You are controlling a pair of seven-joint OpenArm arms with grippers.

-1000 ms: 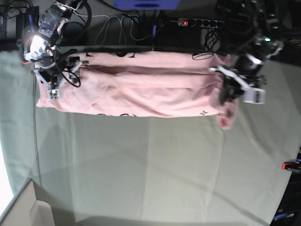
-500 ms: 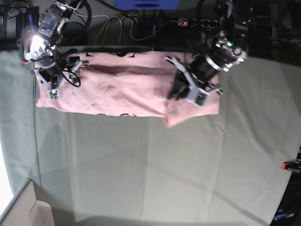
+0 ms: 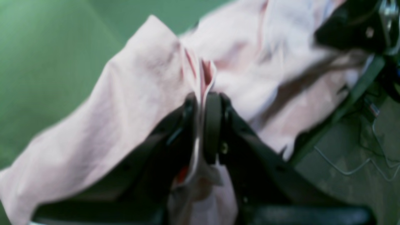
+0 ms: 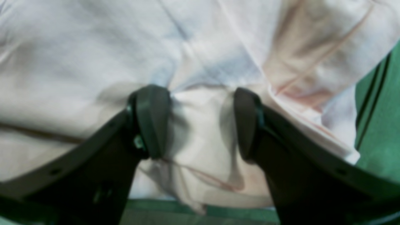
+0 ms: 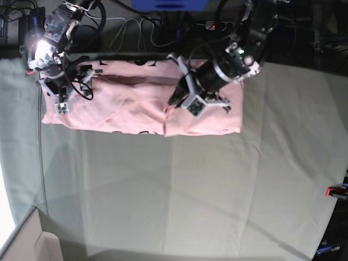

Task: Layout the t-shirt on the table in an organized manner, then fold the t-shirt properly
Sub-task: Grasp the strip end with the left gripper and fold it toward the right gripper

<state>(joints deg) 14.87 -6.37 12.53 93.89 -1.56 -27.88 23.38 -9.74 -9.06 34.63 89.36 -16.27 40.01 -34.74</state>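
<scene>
- T-shirt (image 5: 130,106): pink, folded into a long band along the table's (image 5: 190,190) far edge.
- Left hand (image 3: 201,103): clamped on a raised fold near mid-shirt.
- Right hand (image 4: 200,122): fingers spread apart, resting on the shirt's other end.

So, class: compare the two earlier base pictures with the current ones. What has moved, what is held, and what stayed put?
The left tool, shut on the t-shirt, has carried the shirt's end from the base view's right side toward the middle, folding that end over the shirt's body. The shirt now lies shorter on the table. The right tool stayed open, pressed on the shirt at the other end, and that end has not shifted.
</scene>
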